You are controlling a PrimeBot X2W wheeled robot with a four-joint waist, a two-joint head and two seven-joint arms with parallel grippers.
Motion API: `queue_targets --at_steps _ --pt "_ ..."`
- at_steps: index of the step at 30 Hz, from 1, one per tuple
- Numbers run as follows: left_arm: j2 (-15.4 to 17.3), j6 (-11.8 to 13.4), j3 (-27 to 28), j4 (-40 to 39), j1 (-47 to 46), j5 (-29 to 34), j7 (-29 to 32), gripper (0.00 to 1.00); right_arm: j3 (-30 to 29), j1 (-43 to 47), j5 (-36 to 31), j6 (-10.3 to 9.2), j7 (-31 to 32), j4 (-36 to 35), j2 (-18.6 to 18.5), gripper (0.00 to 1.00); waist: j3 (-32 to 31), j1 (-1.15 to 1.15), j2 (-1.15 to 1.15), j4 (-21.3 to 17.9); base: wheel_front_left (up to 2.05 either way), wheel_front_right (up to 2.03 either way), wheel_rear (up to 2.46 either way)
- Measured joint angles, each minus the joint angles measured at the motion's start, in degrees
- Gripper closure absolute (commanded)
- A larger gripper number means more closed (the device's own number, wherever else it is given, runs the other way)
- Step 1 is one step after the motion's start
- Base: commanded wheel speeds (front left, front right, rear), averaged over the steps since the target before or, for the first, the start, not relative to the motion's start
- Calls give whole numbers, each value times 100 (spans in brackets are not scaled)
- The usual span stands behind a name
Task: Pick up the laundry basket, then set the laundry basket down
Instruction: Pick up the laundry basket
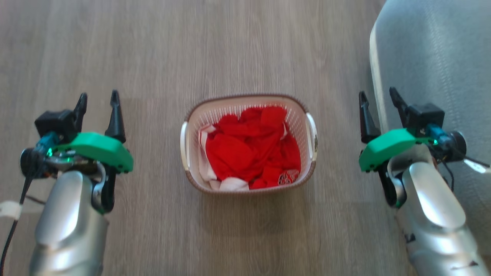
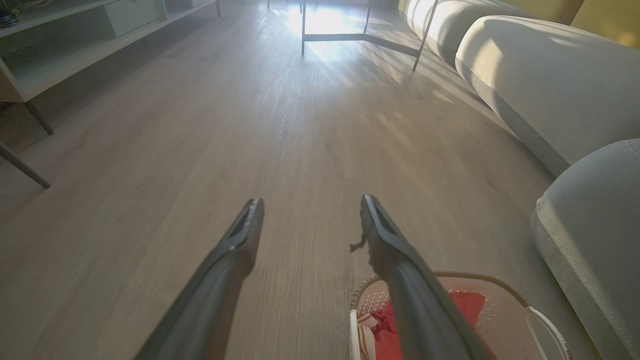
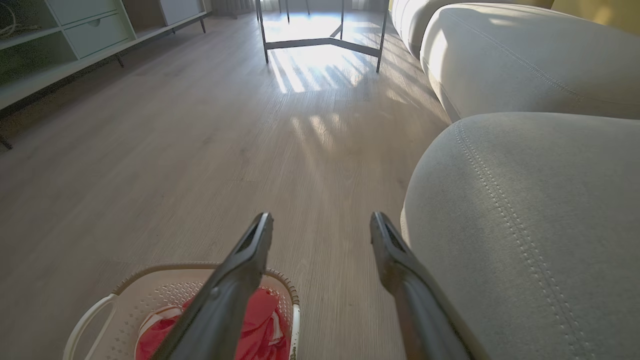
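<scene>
Nothing of the task is done yet, as far as the pictures show. Neither gripper has a hold on the basket, so both the lift and the set-down are left.

The left gripper (image 1: 98, 96) has its two long dark fingers spread apart, with bare floor between them. It holds nothing and touches nothing. The right gripper (image 1: 377, 92) is spread about as wide, equally empty, and hangs just beside the front edge of the pale grey upholstered sofa (image 1: 433, 57). Whether its outer finger brushes the cushion cannot be told.

Between the two arms, and well apart from each, stands the small rounded-rectangular white perforated plastic laundry basket (image 1: 230, 109) with its brown braided-look rim. It sits flat and upright on the grey-brown wood-look plank floor (image 1: 245, 46), clear of the sofa's base. One white side handle (image 1: 184, 145) faces the left gripper and the other white side handle (image 1: 311, 134) faces the right. A heap of crumpled red-and-white clothes (image 1: 249, 149) fills it to below the rim.

The arms look set for a two-sided approach. Each gripper probably has to come inward and down to its own handle and close before any lift.
</scene>
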Motion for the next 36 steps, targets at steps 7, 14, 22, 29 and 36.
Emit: queue_targets --at_steps 7,14,22,29,36 --pt "-120 -237 -210 877 -882 -43 -194 0 -64 -657 -86 0 0 400 2 0 819 1 0 -20 0 0 0" --pt "-171 -397 -452 1778 -1618 -81 -292 0 175 -1230 86 0 -1 967 2 0 1515 0 0 -62 0 0 0" --pt "-222 -448 -828 2611 -2335 -149 -344 0 448 -1869 258 0 -1 1591 0 0 2238 1 0 -101 0 0 0" --pt "-320 -470 -1417 3033 -2696 -401 -348 0 720 -2286 327 0 -1 2085 -4 0 2758 0 0 -74 0 0 0" --pt "-314 -490 -1922 3285 -2886 -743 -361 0 894 -2579 517 0 -1 2414 -9 0 3045 0 0 -24 0 0 0"
